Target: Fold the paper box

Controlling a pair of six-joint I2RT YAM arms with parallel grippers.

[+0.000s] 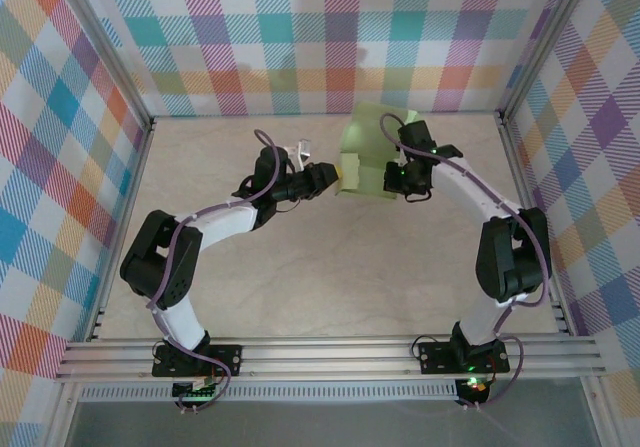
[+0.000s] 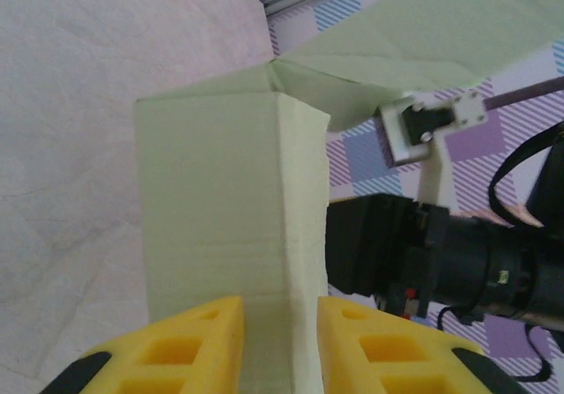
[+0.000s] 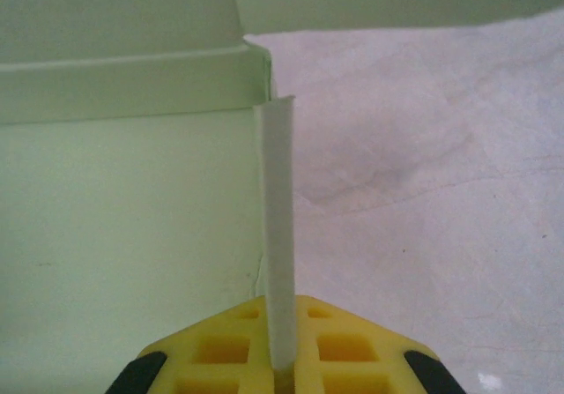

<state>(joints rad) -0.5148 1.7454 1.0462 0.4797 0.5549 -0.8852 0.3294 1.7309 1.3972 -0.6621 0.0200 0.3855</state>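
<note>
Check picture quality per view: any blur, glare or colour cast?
Top external: sharp, evenly lit, no glare, paper box clear. Left wrist: soft and grainy, bluish cast, left gripper cropped by the bottom edge. Right wrist: box flap pinched in the right gripper blurs close to the lens, table looks washed out.

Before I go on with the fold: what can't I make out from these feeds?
Left wrist view: whether the left gripper truly pinches the paper box; the frame's bottom edge cuts off the contact.
Right wrist view: the box's full shape; its card runs off the left and top edges.
Top view: whether the box touches the table; too small, seen from above.
</note>
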